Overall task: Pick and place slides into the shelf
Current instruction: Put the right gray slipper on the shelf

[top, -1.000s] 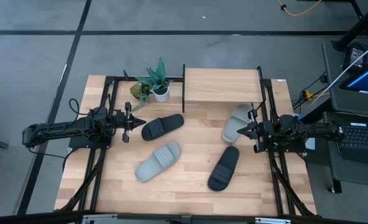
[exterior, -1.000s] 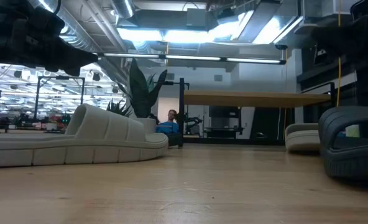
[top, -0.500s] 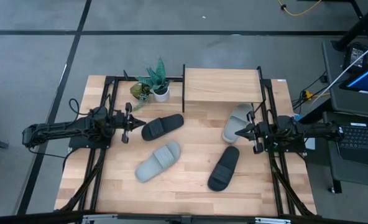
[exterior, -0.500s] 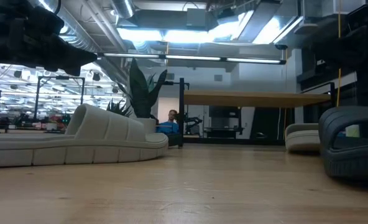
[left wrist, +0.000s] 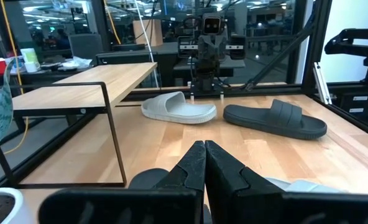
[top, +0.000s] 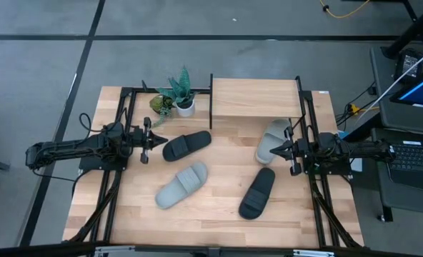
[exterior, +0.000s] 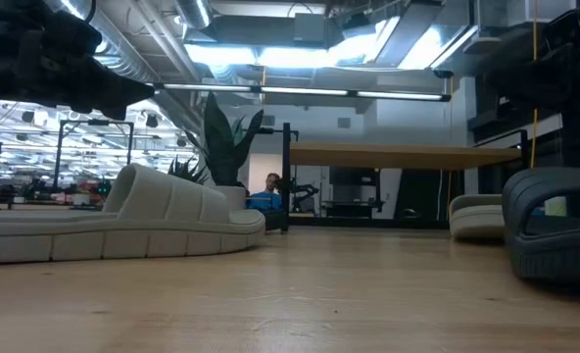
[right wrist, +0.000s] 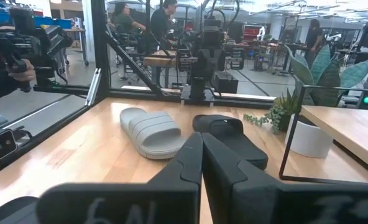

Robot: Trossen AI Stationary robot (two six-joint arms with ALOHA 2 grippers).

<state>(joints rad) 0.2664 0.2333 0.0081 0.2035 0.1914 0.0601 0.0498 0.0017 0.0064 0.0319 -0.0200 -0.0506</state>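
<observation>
Four slides lie on the wooden surface (top: 126, 214) in the high view, none on the shelf (top: 254, 98), which stands at the far edge right of centre. One black slide (top: 186, 145) lies left of centre, just right of the left pincer (top: 154, 141), whose fingers are pressed together on nothing. One grey slide (top: 181, 185) lies nearer, below it. A second grey slide (top: 273, 140) sits partly under the shelf's right end, just beside the right pincer (top: 281, 149), also closed and empty. A second black slide (top: 257, 192) lies near and right of centre. A potted plant (top: 179, 93) stands left of the shelf. Low view: grey slide (exterior: 123, 224) fills the left, black slide (exterior: 555, 224) at the right edge, shelf board (exterior: 398, 154) far behind, plant (exterior: 226, 142) to its left. Left wrist view: own fingers (left wrist: 196, 168) touching, shelf (left wrist: 78, 93) beside them, a grey slide (left wrist: 178, 107) and a black slide (left wrist: 275, 117) across the surface. Right wrist view: own fingers (right wrist: 193, 158) together, a grey slide (right wrist: 151, 131) and a black slide (right wrist: 230, 138) ahead, plant pot (right wrist: 308, 137) near the shelf upright; people stand in the room beyond.
</observation>
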